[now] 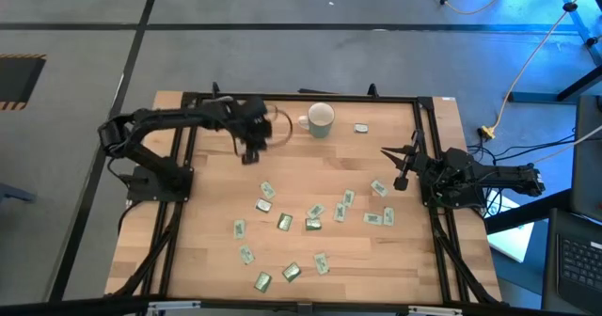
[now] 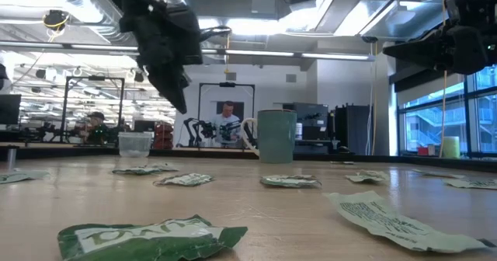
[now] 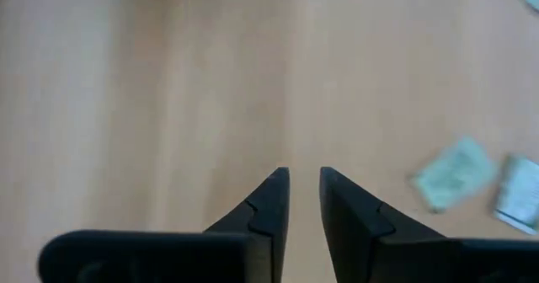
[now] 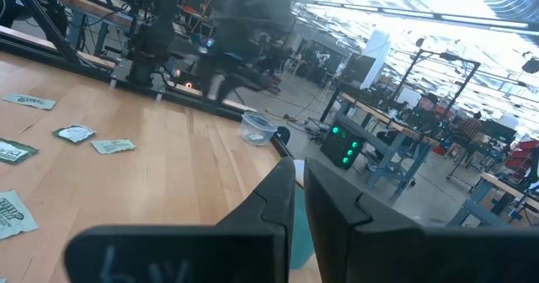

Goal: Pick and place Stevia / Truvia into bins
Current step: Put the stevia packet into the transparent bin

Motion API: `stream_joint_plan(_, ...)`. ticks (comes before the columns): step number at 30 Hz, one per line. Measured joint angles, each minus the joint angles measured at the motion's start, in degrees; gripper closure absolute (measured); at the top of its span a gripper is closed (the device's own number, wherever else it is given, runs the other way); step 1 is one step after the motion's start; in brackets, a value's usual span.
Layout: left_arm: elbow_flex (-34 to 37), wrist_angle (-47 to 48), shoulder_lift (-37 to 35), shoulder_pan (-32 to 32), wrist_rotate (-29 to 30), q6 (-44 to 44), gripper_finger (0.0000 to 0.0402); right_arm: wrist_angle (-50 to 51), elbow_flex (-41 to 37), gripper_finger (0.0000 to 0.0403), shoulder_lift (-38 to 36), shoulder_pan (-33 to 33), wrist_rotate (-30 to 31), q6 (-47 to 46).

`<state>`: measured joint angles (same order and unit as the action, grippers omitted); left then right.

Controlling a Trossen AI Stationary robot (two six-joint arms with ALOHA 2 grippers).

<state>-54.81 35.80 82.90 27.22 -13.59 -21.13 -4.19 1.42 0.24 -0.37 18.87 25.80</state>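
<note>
High view is showing the Stevia sachets [image 1: 310,224] lying scattered mid-surface, toward the front edge from the left claw [image 1: 252,153], which is hovering beside the clear cup [image 1: 278,126], slightly parted and empty; right claw [image 1: 402,177], nearly closed, empty, is waiting nearer the right-hand sachets.

The table [image 1: 207,250] is light wood with a fine grain, inside a black frame [image 1: 310,98]. The sachets [image 1: 312,224] are green and white; the nearest one [image 2: 147,238] is dark green with white letters, another [image 2: 388,218] is pale with small dark print. The mug [image 1: 321,118] is pale whitish-green, and looks grey-green from the low camera. The cup [image 2: 134,144] is clear. Both arms are black, the floor [image 1: 282,53] is grey with dark lines, and a yellow cable [image 1: 527,62] lies on it
</note>
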Motion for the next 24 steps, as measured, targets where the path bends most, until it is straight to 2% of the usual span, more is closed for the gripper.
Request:
stream_joint_plan(5, 0.0, 0.0, 2.7, -9.1, 1.8, 2.1, 0.031, 0.0, 0.0, 0.0368, 0.0, 0.0, 0.0, 0.0)
stream_joint_plan(11, 0.0, -0.1, 6.9, -15.5, 3.8, 5.8, 0.0291, 0.0, 0.0, 0.0368, 0.0, 0.0, 0.0, 0.0)
stream_joint_plan(16, 0.0, -0.1, 11.1, -17.6, 8.1, 8.4, 0.0294, -0.1, 0.0, 0.0368, 0.0, 0.0, 0.0, 0.0)
stream_joint_plan(24, 0.0, -0.1, 15.2, -18.2, 6.8, 10.7, 0.0302, -0.1, 0.0, 0.0368, 0.0, 0.0, 0.0, 0.0)
